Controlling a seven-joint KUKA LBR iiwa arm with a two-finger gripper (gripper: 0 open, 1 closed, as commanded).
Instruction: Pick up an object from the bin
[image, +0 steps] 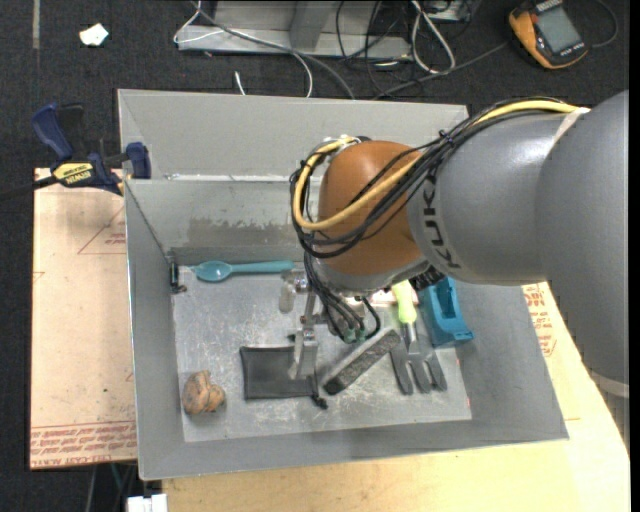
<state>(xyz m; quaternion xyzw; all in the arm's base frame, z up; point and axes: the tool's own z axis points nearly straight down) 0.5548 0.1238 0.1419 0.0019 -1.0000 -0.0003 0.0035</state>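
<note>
At the right edge of the dark flat pad (265, 373) hangs the hand (306, 376); whether spread, cannot tell

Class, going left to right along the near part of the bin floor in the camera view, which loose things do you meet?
Brown rounded stone-like lump → dark grey flat rectangular pad → dark grey slanted bar → green-handled fork-like tool → blue angular plastic piece.

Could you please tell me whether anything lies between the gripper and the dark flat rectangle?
Nothing visible does. The gripper is at the right edge of the dark flat rectangle; a grey bar lies beside it, a brown stone farther left.
</note>
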